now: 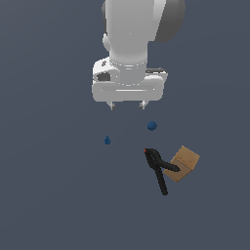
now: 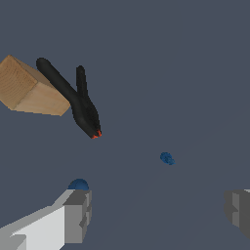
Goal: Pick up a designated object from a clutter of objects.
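Note:
The designated object [image 1: 107, 140] is a tiny dark-blue drop-shaped piece lying alone on the grey floor; the wrist view shows it as a small blue speck [image 2: 167, 158]. My gripper [image 1: 127, 105] hangs open above the floor, behind the piece and a little toward the exterior view's right. Both fingers [image 2: 78, 215] show wide apart in the wrist view, with nothing between them. The rest of the clutter of objects lies apart from the piece: a round blue ball [image 1: 152, 126], a black spring clamp [image 1: 158, 168] with a red tip, and a tan box [image 1: 184, 163].
The clamp [image 2: 78, 100] leans against the tan box [image 2: 29, 88] at the exterior view's right. The blue ball [image 2: 78, 184] peeks out just behind one finger in the wrist view. Everything rests on a plain dark grey floor [image 1: 49, 195].

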